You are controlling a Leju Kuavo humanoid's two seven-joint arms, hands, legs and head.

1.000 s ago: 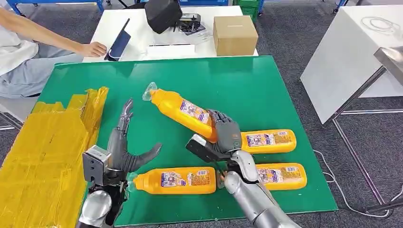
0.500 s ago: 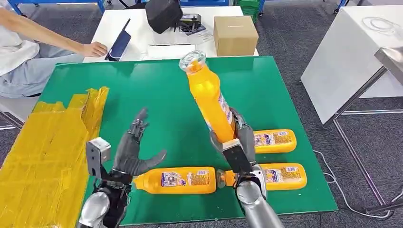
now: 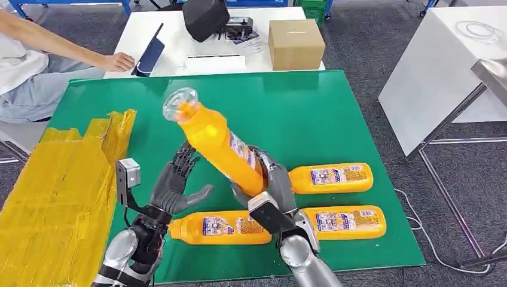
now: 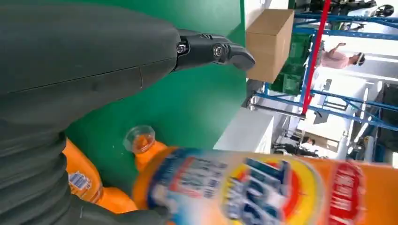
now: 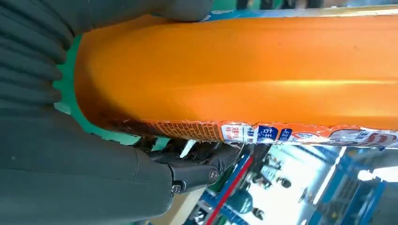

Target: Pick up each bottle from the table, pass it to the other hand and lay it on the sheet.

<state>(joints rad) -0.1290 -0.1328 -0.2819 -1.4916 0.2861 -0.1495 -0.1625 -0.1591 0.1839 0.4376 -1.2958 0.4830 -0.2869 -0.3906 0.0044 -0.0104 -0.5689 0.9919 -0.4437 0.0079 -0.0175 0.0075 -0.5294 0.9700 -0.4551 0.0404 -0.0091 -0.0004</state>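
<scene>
green table mat (image 3: 311, 107) lies beside the yellow sheet (image 3: 54, 197). three orange bottles (image 3: 221, 227) lie flat near its front edge. right hand (image 3: 272, 185) grips the raised bottle (image 3: 218, 146) by its base, tilted toward the left hand (image 3: 176, 182), whose fingers are spread, holding nothing.

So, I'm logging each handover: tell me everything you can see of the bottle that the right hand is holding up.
The raised bottle looks like glossy orange plastic, with a clear cap and a blue, white and red label on its side. It is lifted off the green table, tilted with its cap up and leaning toward the robot's left. The right hand grips its lower end. The left hand is open close beside it; whether it touches the bottle is unclear.
</scene>
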